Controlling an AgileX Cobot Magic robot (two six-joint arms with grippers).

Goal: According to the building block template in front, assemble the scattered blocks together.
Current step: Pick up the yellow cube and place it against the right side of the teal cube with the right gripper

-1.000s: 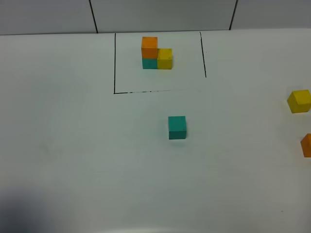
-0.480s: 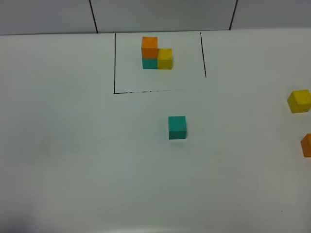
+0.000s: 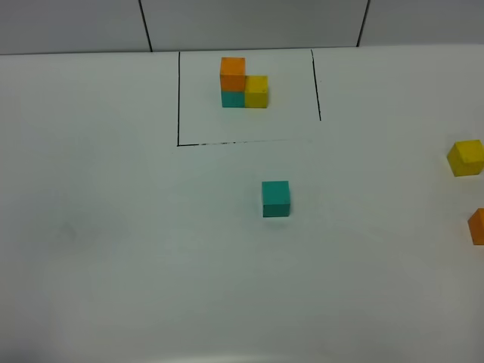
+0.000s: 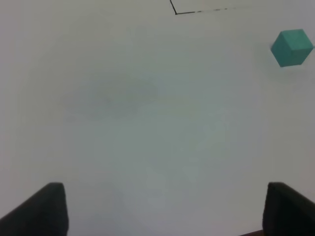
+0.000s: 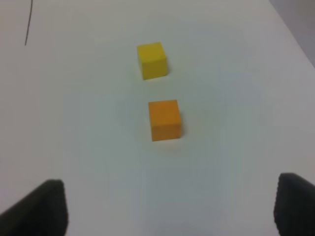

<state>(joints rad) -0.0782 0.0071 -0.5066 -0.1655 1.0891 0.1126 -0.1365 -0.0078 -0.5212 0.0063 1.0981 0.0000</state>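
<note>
Jaws of the left gripper [image 4: 161,210] stood wide apart in the left wrist view, with only bare table [image 4: 147,108] between them. The teal cube [image 4: 292,47] sat ahead and off to one side, well clear of the fingertips, with a corner of the black lines [image 4: 197,12] beyond it.

Through the right wrist view, the right gripper [image 5: 167,211] was likewise spread open and empty. The orange cube [image 5: 165,119] lay roughly centred ahead of it, near but untouched. The yellow cube [image 5: 152,60] sat just past that, with a clear gap between the two.

Neither arm showed in the exterior high view. The building block template [image 3: 243,83] stood inside its black outline at the far side: orange on teal, yellow against the teal's side. The teal cube [image 3: 276,198] sat alone near the middle, outside the outline. The yellow and orange cubes lay far to the right, the orange one cut by the picture edge.

I judged the cubes light, rigid and matte, unlikely to crush or slip much. I would take each squarely across two opposite flat faces at about mid-height, since a corner-to-corner pinch could twist it. The yellow cube looked turned a little, so the wrist would want turning to match. Setting orange on teal would call for a level release, as so light a cube is easily nudged.
</note>
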